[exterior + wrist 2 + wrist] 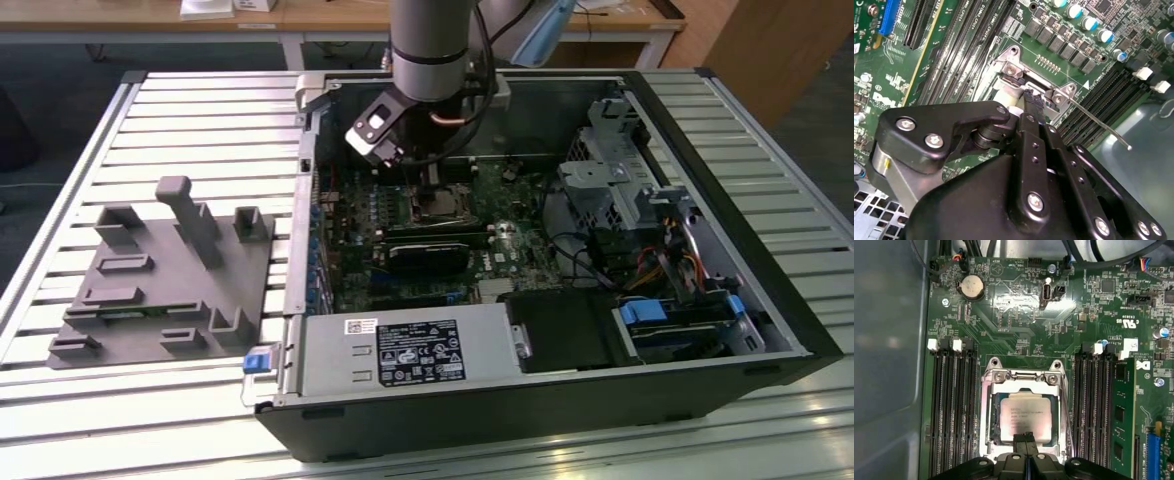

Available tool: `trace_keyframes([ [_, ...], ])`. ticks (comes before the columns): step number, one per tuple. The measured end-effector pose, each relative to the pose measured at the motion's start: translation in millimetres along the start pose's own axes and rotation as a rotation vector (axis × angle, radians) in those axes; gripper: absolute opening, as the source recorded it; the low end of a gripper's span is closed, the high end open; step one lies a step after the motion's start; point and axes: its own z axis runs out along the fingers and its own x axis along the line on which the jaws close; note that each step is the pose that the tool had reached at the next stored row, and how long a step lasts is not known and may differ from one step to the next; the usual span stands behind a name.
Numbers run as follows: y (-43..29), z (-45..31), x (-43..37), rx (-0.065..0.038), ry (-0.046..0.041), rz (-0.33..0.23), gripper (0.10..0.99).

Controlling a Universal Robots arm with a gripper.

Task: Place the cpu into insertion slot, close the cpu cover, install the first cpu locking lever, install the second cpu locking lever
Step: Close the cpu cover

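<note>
The cpu (1025,415), a pale metal square, lies flat in the insertion slot (995,416) on the green board. The cpu cover (1024,376), a silvery frame, lies down around it, and the chip shows through its window. My gripper (1025,438) is shut with nothing between its fingers, and its tips sit at the near edge of the cover. In the second wrist view the gripper (1031,101) touches the frame's rim (1013,64). A thin wire locking lever (1100,124) sticks out sideways from the socket corner, unlatched. In the exterior view the gripper (434,190) hangs just over the cpu (438,207).
Black memory slots (951,405) flank the socket on both sides. A long black card (434,250) lies just in front of it. The power supply (400,350), drive cage (614,190) and case walls close in the board. A grey fixture (160,270) stands at the exterior view's left.
</note>
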Motion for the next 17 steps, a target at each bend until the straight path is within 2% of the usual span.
trace_keyframes([
  [17, -1.3, 8.7, -0.1, 0.002, -0.0008, 0.0, 0.106],
])
